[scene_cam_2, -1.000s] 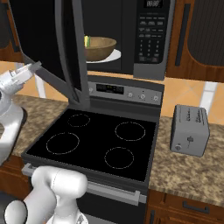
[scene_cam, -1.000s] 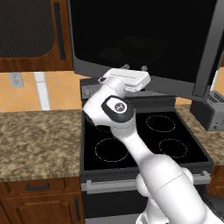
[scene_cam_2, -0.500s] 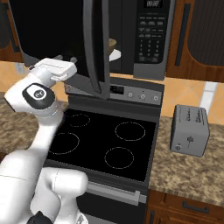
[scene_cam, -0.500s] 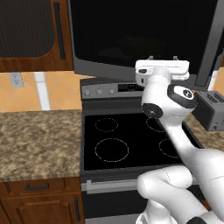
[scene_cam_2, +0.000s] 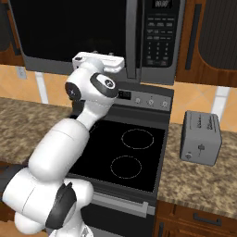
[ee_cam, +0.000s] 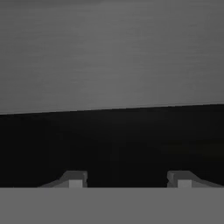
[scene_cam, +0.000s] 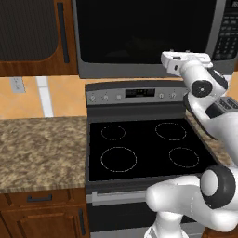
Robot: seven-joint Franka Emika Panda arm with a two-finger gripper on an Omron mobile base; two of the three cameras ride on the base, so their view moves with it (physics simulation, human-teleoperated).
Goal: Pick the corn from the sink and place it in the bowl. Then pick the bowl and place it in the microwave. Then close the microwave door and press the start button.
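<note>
The microwave (scene_cam: pixel 153 69) hangs above the stove, and its microwave door (scene_cam: pixel 139 32) (scene_cam_2: pixel 69 28) stands shut, flush with the front. The button panel (scene_cam_2: pixel 159 37) (scene_cam: pixel 228 37) is at its right. My gripper (ee_cam: pixel 129 179) points straight at the door's lower right part, very close to it; the white hand (scene_cam: pixel 186 62) (scene_cam_2: pixel 99 60) sits at the door's bottom edge. In the hand view the fingertips (ee_cam: pixel 75 179) stand apart with nothing between them, facing dark glass below a grey frame band. The corn and the bowl are hidden behind the dark door. The sink is out of view.
A black glass-top stove (scene_cam: pixel 144 148) (scene_cam_2: pixel 129 157) lies below the microwave. A grey toaster (scene_cam_2: pixel 200 138) (scene_cam: pixel 224 106) stands on the granite counter (scene_cam: pixel 42 148) to the right. Brown wooden cabinets (scene_cam: pixel 32 37) (scene_cam_2: pixel 208 41) flank the microwave.
The microwave door swung from wide open to shut as my hand swept rightward along with it. The fingers have come somewhat closer together.
</note>
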